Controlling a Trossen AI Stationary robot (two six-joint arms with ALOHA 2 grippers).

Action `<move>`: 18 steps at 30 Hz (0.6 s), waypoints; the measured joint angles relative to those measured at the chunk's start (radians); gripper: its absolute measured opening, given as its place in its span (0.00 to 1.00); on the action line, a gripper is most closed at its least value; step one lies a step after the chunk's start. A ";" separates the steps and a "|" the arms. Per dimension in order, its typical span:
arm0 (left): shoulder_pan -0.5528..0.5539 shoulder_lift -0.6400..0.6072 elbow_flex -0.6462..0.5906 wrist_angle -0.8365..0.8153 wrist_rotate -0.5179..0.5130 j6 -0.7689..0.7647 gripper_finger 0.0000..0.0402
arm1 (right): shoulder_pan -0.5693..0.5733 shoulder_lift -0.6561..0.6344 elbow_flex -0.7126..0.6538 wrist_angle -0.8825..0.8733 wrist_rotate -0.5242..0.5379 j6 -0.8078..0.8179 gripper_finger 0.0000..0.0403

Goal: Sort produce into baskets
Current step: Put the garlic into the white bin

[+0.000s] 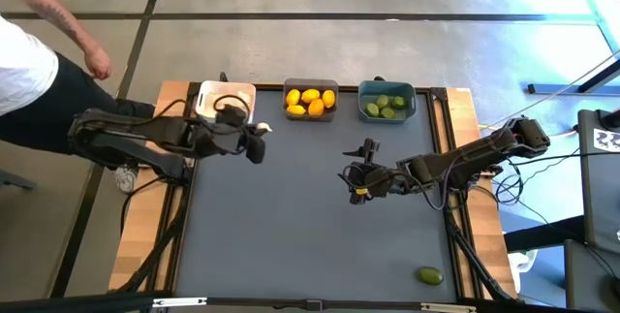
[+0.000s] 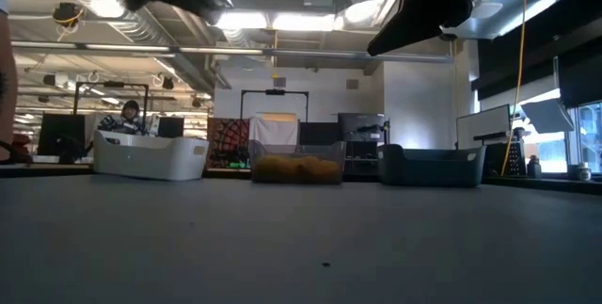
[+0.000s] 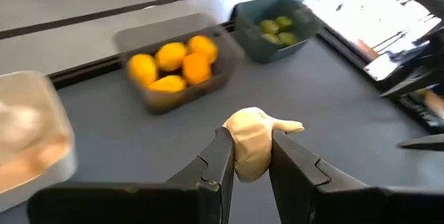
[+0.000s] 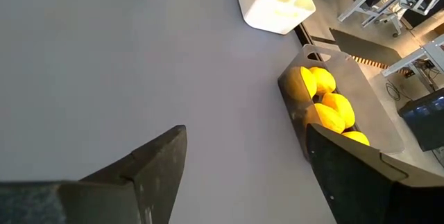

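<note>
My left gripper (image 3: 244,156) pinches a garlic bulb (image 3: 251,141), a grip my wrist view shows; from above it hangs beside the white bin (image 1: 225,101). My right gripper (image 1: 360,171) gapes empty; a lime (image 1: 430,275) lies at the near right corner.

**Where everything sits on my table**

Three bins line the far edge: one (image 1: 226,100) on my left, one (image 1: 310,102) in the middle holding lemons (image 1: 311,100), one (image 1: 387,100) on my right holding limes (image 1: 384,106). My left gripper (image 1: 258,144), just before the left bin, holds what looks like a garlic bulb (image 3: 251,143). My right gripper (image 1: 360,171) hangs mid-table, before the right bin. One lime (image 1: 430,275) lies alone at the near right corner.
</note>
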 joint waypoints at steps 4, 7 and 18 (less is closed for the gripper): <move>0.000 -0.043 0.000 -0.118 -0.008 -0.048 0.18 | 0.000 0.000 0.000 -0.002 0.000 0.000 0.73; 0.001 -0.063 0.000 -0.193 -0.023 -0.083 0.18 | 0.000 0.000 0.000 -0.003 0.000 0.000 0.73; 0.033 -0.079 0.000 -0.486 -0.103 -0.262 0.18 | 0.000 0.000 0.000 -0.004 0.000 0.000 0.73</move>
